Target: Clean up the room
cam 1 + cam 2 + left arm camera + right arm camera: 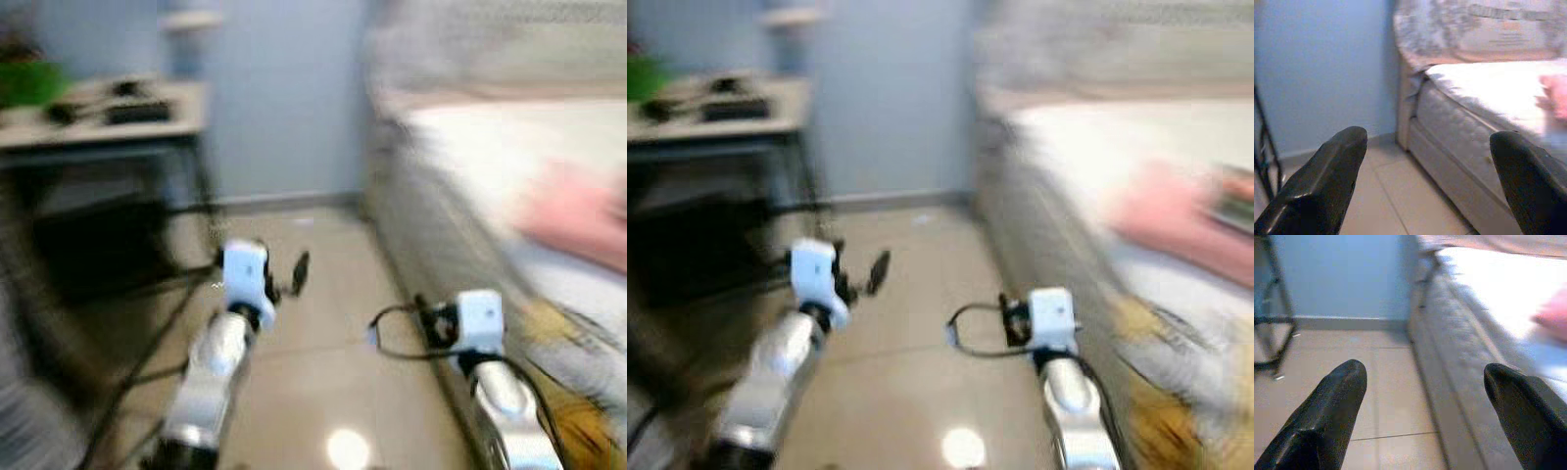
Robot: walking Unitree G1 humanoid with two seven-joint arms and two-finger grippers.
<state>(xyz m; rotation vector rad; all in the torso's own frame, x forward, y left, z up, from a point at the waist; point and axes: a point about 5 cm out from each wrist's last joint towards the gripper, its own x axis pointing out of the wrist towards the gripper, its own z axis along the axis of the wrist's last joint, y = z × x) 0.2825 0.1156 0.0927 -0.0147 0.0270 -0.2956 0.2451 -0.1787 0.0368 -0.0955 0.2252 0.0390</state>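
Head views blurred throughout. One bed point(490, 166) fills the right half of the frame, white mattress top with a quilted side running down toward the lower right. One pink item point(578, 220) lies on the bed at mid-right, too smeared to identify; it also appears as a pink patch at the edge of both wrist views. At the lower right, on the bed's edge, sits a yellow-and-grey heap point(573, 392), unclear what it is. One desk point(98, 127) stands in the upper left with several dark objects and something green point(29, 83) on top, too blurred to count. Blue wall point(284, 98) behind, upper centre. Pale tiled floor point(313, 352) runs up the middle between desk and bed. Dark cables trail across the floor at lower left.

Two silver arms reach forward and low over the floor. Left gripper point(1430, 181) is held out at centre-left, fingers spread wide, nothing between them. Right gripper point(1425, 411) is at lower centre-right, close beside the bed's side, fingers likewise wide apart and empty.
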